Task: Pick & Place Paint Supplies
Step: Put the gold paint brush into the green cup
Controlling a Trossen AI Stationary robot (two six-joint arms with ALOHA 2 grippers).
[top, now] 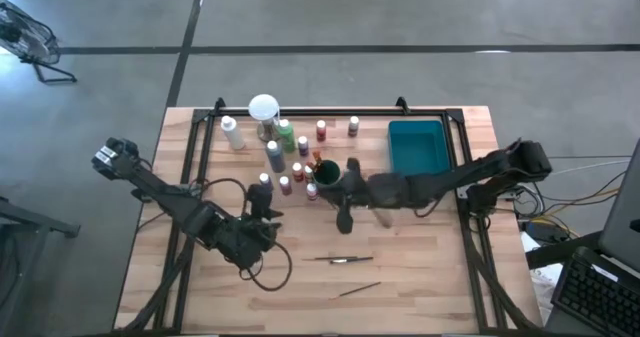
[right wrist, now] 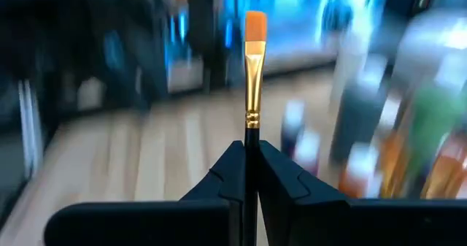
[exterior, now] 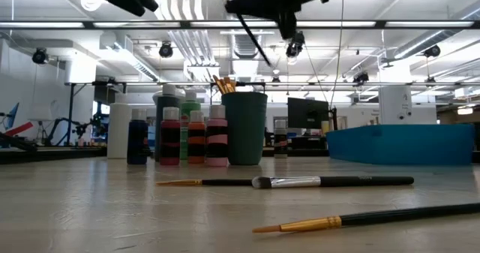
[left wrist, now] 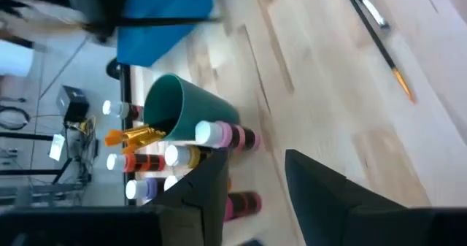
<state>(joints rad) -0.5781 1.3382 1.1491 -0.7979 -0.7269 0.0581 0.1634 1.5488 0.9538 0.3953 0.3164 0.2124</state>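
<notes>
2 grippers, 1 brush held.
We see the right gripper [right wrist: 250, 155] clamped on an orange-bristled brush [right wrist: 254, 71]; left gripper [left wrist: 252, 173] fingers apart beside the teal cup [left wrist: 191, 114].

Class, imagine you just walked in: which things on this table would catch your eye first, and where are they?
The right hand above mid-table, shut on an orange-tipped brush. Next, the teal cup of brushes among the paint bottles toward the far edge. Last, two brushes lying loose on the near boards.
</notes>
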